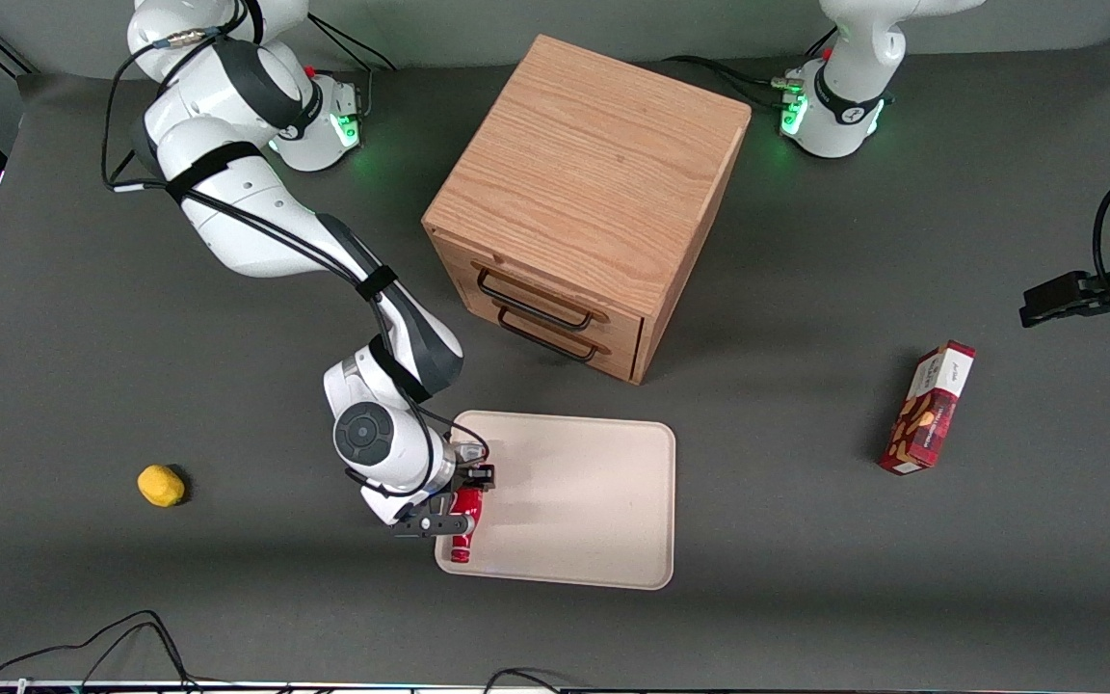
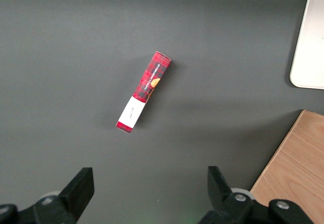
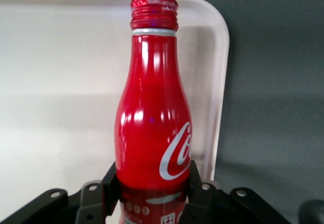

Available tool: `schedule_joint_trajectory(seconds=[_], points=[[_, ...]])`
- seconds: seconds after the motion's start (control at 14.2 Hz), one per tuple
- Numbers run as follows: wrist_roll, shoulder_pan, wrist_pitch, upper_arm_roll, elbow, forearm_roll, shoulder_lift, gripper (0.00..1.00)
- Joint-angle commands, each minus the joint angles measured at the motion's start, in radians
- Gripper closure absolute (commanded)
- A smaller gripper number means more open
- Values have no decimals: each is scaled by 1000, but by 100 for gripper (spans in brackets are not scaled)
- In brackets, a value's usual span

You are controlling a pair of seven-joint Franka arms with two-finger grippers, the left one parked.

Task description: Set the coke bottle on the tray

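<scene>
Your gripper (image 1: 459, 501) sits over the tray's (image 1: 603, 540) short edge at the working arm's end, jaws clamped on the lower body of the coke bottle (image 1: 463, 525), which lies roughly level with its cap toward the front camera, probably so it can be laid down flat. It hangs just inside the rim (image 3: 220, 82), so you likely want to let go right here.

red coke bottle (image 3: 152, 127), cream tray (image 1: 594, 501)
</scene>
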Motion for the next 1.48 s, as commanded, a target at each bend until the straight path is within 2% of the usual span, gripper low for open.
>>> schedule_joint_trajectory(seconds=[0.0,0.28,0.56,0.7,0.77,0.91,1.05,1.2,1.41], points=[[43,11,27,-9,-10,-66,-9,0],[66,-1,12,-9,-19,-73,-47,0],[51,-65,-203,11,-45,-61,-231,0],[42,-145,-282,61,-106,-50,-352,0],[40,-214,-284,101,-179,-25,-424,0],[-10,-298,-281,115,-337,50,-592,0],[-70,-322,-284,57,-474,146,-762,0],[-134,-314,-285,-16,-606,208,-922,0],[-187,-313,-310,-76,-784,303,-1131,0]])
